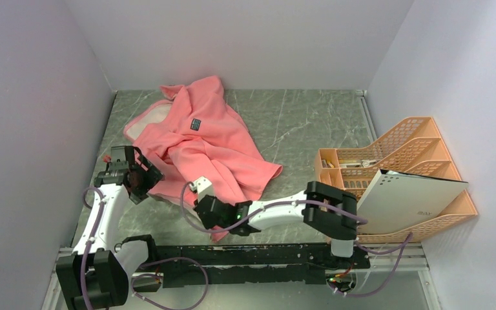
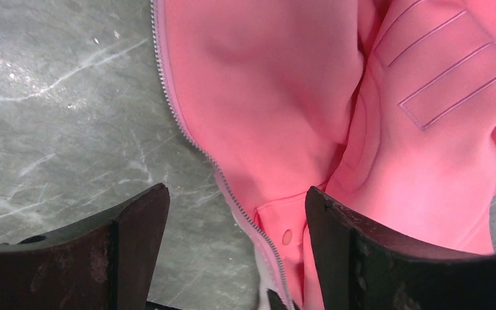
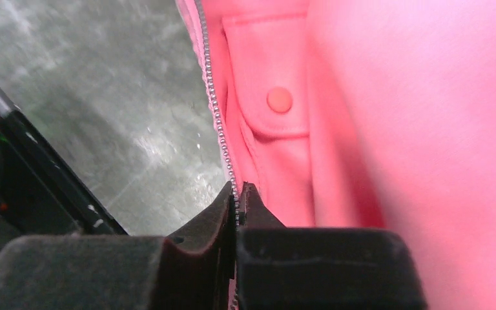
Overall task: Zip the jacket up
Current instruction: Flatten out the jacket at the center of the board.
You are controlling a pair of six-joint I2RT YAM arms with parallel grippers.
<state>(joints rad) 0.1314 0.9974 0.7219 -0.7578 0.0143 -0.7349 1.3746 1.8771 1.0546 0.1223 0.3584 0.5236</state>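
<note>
The jacket point(image 1: 200, 142) lies crumpled and unzipped beyond both claws. The right claw point(image 3: 237, 205) is pinched on the zipper teeth point(image 3: 214, 103) at its tips; the left claw point(image 2: 236, 197) hangs spread over a toothed edge. Zipping looks unstarted

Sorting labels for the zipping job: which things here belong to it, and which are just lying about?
Job: salmon-pink jacket, its zipper, right gripper shut on the zipper, left gripper open over it.
Lying about: orange file rack, white folder in it.
</note>
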